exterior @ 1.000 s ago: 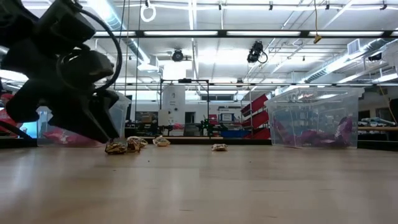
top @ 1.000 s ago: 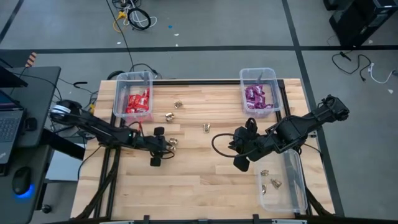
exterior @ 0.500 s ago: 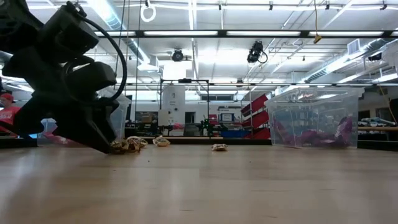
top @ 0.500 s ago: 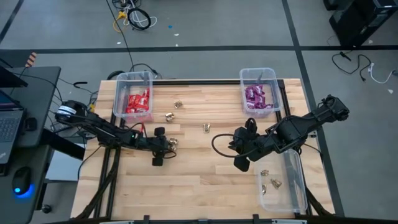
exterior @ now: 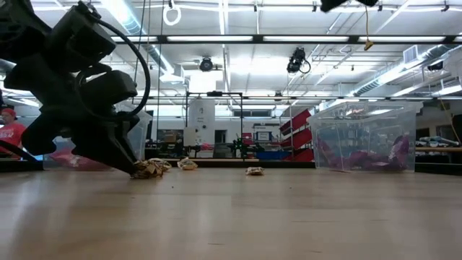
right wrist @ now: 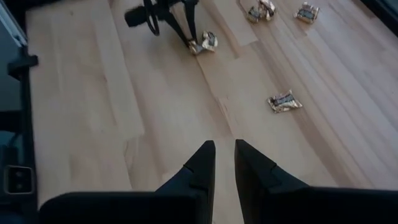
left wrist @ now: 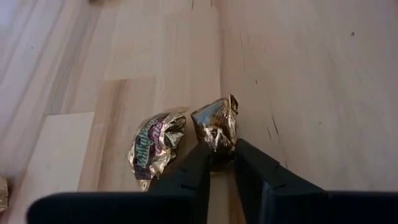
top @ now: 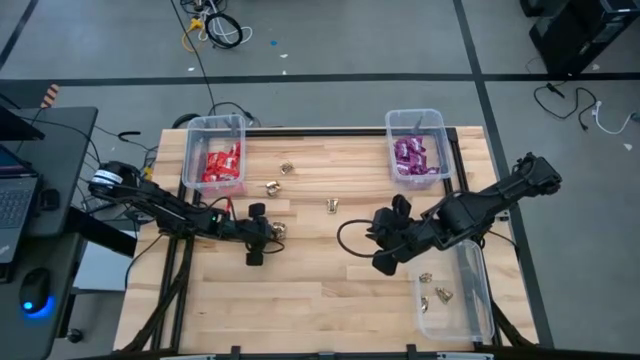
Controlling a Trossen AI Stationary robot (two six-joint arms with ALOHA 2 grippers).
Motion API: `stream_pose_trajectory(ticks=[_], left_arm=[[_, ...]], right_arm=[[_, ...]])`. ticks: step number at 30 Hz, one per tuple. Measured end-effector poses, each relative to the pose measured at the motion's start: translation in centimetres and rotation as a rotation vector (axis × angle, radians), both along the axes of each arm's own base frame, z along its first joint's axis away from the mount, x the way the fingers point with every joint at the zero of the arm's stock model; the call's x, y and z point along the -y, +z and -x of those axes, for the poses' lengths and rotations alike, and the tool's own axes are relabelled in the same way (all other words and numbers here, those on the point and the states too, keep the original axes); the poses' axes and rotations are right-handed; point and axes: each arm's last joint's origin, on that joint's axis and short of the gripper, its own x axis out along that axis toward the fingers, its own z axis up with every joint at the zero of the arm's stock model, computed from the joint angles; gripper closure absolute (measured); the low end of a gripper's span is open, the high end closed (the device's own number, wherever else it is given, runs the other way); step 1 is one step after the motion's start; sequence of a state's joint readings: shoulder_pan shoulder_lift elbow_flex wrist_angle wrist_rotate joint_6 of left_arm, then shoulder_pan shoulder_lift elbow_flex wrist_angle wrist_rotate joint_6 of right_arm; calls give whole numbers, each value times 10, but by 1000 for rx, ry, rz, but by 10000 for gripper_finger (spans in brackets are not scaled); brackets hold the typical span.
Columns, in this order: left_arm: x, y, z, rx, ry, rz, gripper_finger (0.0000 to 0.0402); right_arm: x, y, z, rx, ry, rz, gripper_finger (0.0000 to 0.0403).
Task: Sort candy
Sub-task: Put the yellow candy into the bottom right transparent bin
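Two gold foil-wrapped candies lie side by side left of the table's middle. My left gripper is shut on one of them; the other gold piece lies on the wood right beside it. In the low view this gripper slants down to the pair. My right gripper hangs above the table right of the middle, its fingers nearly together with nothing between them. Loose gold pieces lie farther back. My left gripper pinches the gold candy by its crumpled near end between its two fingertips. The fingers come slanting down from the table's left side. The candy sits at table level, its foil standing up past the fingertips.
A clear bin with red packets stands at the back left, and a bin with purple packets at the back right. A long clear bin holding gold pieces lies along the right edge. Bare wood stretches along the near side.
My left gripper has tipped down onto the pair of gold candies and shut its fingers on one of them. The candies have stayed on the table.
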State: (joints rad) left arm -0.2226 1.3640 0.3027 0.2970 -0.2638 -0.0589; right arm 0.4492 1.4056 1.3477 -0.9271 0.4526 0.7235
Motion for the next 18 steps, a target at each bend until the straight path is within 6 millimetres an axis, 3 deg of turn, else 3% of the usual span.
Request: stream_pose_trajectory(ticks=[5, 12, 18], left_arm=[[0, 1, -1, 14, -1, 3, 365], [1, 6, -5, 56, -17, -6, 371], [5, 23, -21, 127, -72, -57, 372]], right_arm=[[-1, -12, -2, -1, -5, -3, 354], [-3, -13, -2, 10, 9, 1, 354], [-6, -11, -3, 51, 53, 93, 354]])
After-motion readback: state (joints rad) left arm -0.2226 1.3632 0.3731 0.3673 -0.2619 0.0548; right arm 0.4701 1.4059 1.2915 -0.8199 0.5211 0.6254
